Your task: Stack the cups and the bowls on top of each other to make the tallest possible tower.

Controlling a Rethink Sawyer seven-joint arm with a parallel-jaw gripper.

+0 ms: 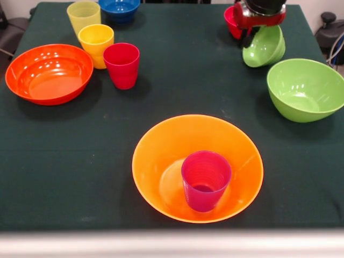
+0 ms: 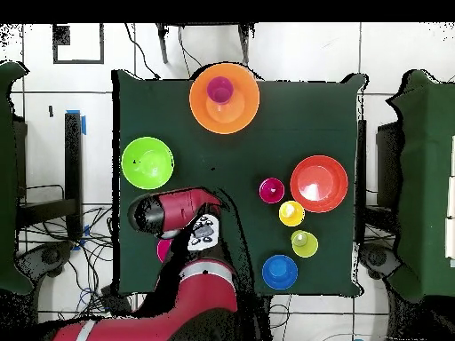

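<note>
While tilted, small green bowl [image 1: 264, 47] hangs under hand [image 1: 250, 36].

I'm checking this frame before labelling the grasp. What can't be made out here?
- Gripper, front view: cut off by the top edge, so open or shut is unclear.
- Small green bowl, overhead view: hidden under the arm.
- Small red-pink bowl, both views: mostly behind the gripper or arm.
</note>
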